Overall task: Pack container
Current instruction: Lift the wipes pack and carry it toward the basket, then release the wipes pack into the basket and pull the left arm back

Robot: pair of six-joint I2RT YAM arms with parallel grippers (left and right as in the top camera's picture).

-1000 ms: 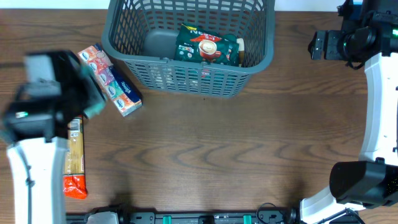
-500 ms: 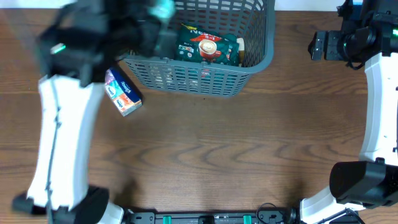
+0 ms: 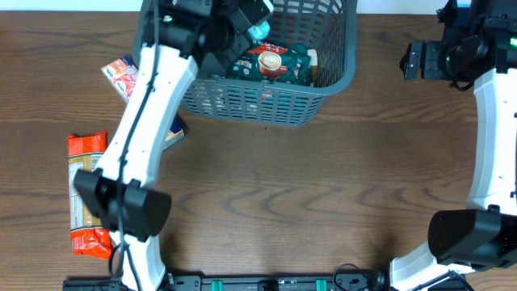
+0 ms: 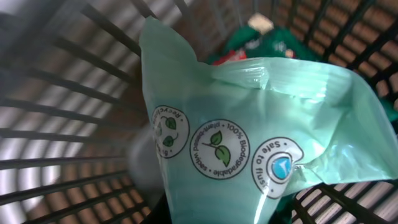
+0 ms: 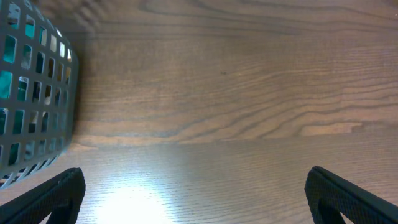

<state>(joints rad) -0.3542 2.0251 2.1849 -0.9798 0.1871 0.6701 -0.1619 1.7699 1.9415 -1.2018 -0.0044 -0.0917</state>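
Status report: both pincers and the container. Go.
Left pincer shut on pale green pack, over container. Right pincer open, off aside. Dark green pouch already inside. Nothing blocking.

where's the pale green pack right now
The pale green pack fills the left wrist view, at the left gripper over the container, upper middle in the overhead view, beside the dark green snack bag.

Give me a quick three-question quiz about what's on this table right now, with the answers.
1. True or false: the basket already holds a dark green pack.
2. What do the jaws of the left arm hold? A) pale green pack B) spoon C) nothing
3. Which loose item lies farthest from the basket?
Key: 1 true; 2 A; 3 the orange-ended pasta packet.
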